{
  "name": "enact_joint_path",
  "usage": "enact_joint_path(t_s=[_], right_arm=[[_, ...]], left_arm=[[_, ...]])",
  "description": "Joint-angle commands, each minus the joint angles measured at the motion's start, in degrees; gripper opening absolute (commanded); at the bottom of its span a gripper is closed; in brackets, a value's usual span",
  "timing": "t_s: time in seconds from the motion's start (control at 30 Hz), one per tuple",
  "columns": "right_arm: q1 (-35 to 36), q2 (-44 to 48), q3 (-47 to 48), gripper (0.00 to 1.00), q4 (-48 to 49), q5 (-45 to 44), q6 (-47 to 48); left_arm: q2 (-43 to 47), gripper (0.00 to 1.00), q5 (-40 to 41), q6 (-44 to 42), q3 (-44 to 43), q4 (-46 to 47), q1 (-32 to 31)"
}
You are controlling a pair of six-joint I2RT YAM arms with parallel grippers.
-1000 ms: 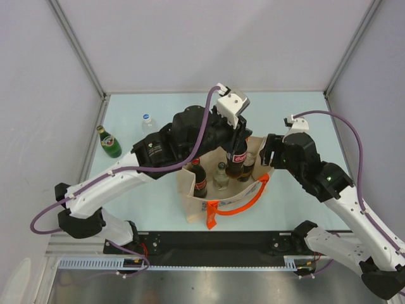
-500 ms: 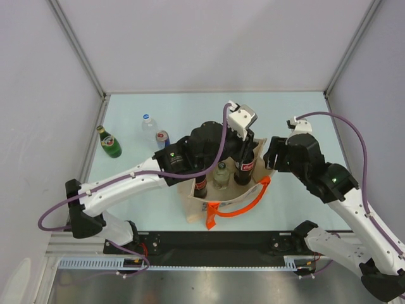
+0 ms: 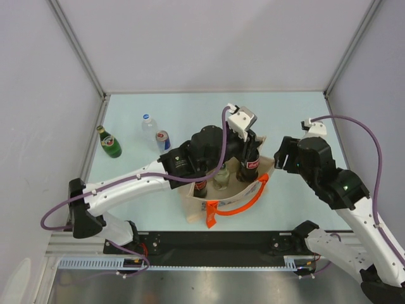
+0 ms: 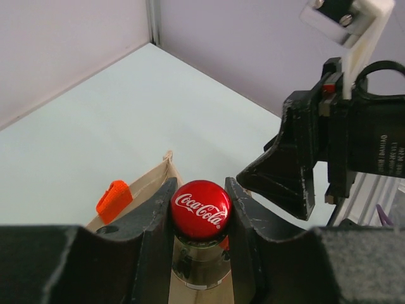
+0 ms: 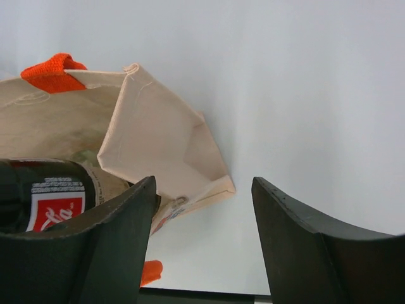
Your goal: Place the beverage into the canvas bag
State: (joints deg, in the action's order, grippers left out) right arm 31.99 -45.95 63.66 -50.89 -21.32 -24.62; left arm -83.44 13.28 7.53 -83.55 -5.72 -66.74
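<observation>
The beige canvas bag [image 3: 196,204] with orange handles [image 3: 252,195] stands at the front middle of the table. My left gripper [image 3: 248,140] is shut on the red cap of a dark cola bottle [image 3: 249,166] that stands upright inside the bag's right end. In the left wrist view the cap [image 4: 201,208] sits between the two fingers of my left gripper [image 4: 200,209]. Two other bottles [image 3: 221,176] stand in the bag. My right gripper [image 3: 280,157] is open and empty, just right of the bag's right end [image 5: 166,149].
A green bottle [image 3: 109,142] stands near the left wall. A clear water bottle [image 3: 149,124] and a small can [image 3: 162,139] stand at the back left. Grey walls enclose the table on three sides.
My left gripper has moved right and down with the cola bottle, lowering it into the bag's right end. My right gripper has drawn back to the right.
</observation>
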Motion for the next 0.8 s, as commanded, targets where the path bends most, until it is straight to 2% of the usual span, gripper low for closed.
enact_joint_path(t_s=[0.0,0.3,0.77], right_arm=[[-0.43,2.71,2.08,0.68,0.09,-3.2,-0.87],[-0.7,4.03,0.68,0.69,2.11,-1.36,-0.87],[-0.87,4.64,-0.38,0.71,2.11,-0.3,-0.6]], left_arm=[[0.91,0.0,-0.45,0.47,-0.65,15.47,-0.23],[-1.63,0.0,-0.18,-0.15,4.18,22.76,-0.23],[-2.17,0.0,-0.89,1.35,9.71,25.49,-0.23]])
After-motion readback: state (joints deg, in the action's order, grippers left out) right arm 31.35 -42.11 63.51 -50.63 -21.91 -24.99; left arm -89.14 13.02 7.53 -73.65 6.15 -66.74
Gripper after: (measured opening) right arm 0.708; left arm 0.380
